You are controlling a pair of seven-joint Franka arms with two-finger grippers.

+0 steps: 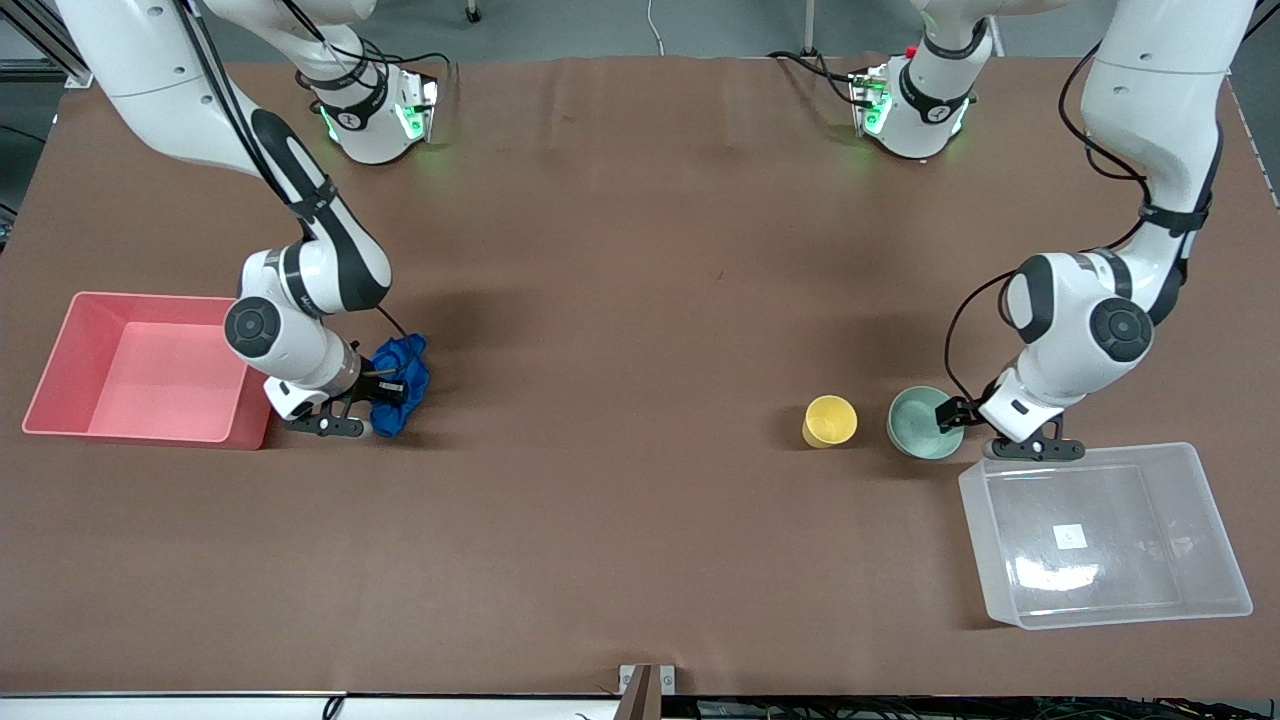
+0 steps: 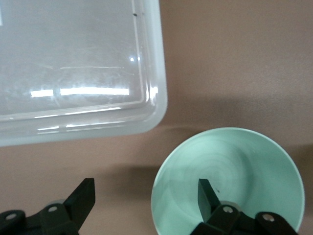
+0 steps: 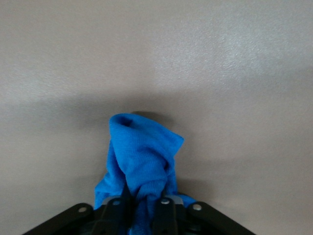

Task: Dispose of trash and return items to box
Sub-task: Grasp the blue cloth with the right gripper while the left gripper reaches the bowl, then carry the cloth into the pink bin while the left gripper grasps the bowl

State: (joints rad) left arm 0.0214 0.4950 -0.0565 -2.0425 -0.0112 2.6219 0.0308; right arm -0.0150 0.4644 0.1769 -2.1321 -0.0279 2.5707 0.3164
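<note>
Right gripper (image 1: 385, 392) low at the right arm's end of the table, just beside the pink bin (image 1: 60, 370). Its fingers are pinched tight on the blue cloth (image 1: 403, 368). In the right wrist view the cloth (image 3: 143, 155) rises out of the closed fingers (image 3: 164, 215) as a folded peak, its long axis running straight away from the gripper (image 3: 142, 215) and its tip over bare table. In the front view the wad bulges out on the side of the gripper away from the bin.

Left gripper (image 1: 962, 418) low at the left arm's end, fingers spread. It straddles the rim of the green bowl (image 1: 922, 424): in the left wrist view one finger (image 2: 209, 195) sits inside the bowl (image 2: 244, 166) and the other (image 2: 80, 198) outside, over table. Whether either touches the rim, cannot tell.

Bowl upright, mouth up, near a corner of the clear box (image 1: 1170, 590); a strip of table between them shows in the left wrist view, by the box (image 2: 155, 105). Box has a white sticker (image 1: 1069, 537) on its base.

Yellow cup (image 1: 829, 421) upright, mouth up, just beside the bowl, toward the right arm's end.
</note>
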